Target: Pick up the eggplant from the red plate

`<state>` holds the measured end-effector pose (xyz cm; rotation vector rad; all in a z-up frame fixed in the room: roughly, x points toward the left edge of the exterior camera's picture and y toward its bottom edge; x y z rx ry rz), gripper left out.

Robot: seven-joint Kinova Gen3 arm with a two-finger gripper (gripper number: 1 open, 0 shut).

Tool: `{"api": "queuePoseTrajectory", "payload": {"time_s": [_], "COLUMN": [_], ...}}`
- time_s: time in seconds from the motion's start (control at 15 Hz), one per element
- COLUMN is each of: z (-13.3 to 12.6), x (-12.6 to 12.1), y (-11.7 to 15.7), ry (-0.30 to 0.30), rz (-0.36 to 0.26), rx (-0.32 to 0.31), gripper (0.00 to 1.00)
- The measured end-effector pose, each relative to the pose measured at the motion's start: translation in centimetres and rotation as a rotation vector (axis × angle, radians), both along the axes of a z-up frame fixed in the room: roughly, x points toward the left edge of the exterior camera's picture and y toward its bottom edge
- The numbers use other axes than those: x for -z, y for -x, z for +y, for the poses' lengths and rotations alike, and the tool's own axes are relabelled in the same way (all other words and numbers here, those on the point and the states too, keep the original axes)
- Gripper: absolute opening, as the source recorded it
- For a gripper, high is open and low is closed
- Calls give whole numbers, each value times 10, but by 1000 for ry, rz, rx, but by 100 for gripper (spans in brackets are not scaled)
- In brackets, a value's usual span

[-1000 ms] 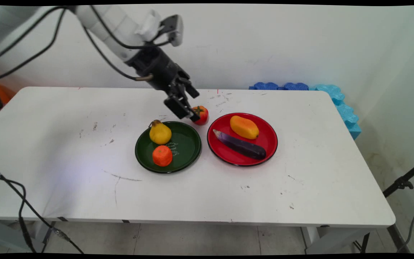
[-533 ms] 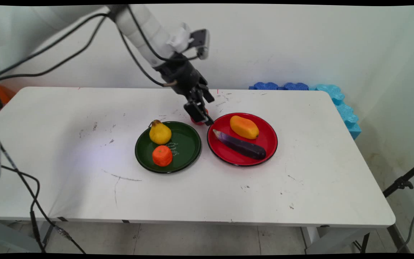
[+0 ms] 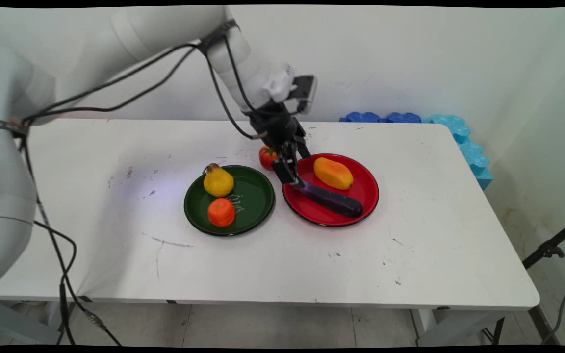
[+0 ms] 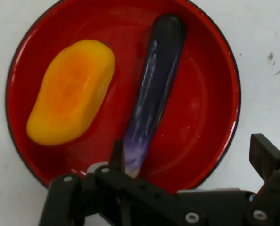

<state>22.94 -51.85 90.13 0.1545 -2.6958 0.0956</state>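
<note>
Over the red plate's (image 3: 368,189) left rim, the tool (image 3: 290,169) hangs spread and empty above the aubergine's (image 3: 334,200) pale tip, beside the mango (image 3: 332,173).

Robot laboratory. A cabled white arm (image 3: 115,34) reaches over a scuffed white worktop (image 3: 263,264). Bare wall (image 3: 434,59); tripod leg (image 3: 552,247) at right.

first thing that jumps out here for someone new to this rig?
The black claw hangs over the near-left rim of the red plate, by the pale tip of the purple eggplant, which lies beside an orange mango. Left of it, a green plate carries a yellow pear and an orange; a tomato sits on the table behind them.
</note>
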Motion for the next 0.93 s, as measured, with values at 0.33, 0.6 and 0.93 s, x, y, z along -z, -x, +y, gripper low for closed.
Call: {"api": "queuePoseTrajectory", "payload": {"time_s": [0.33,0.6,0.93], "z": [-20,-31,-42], "x": [39,62,84], "y": [22,34,48], "ry": [-3,-1,0], "rz": [-32,-43,-49], "rx": [79,117,162], "gripper": [100,100,100]}}
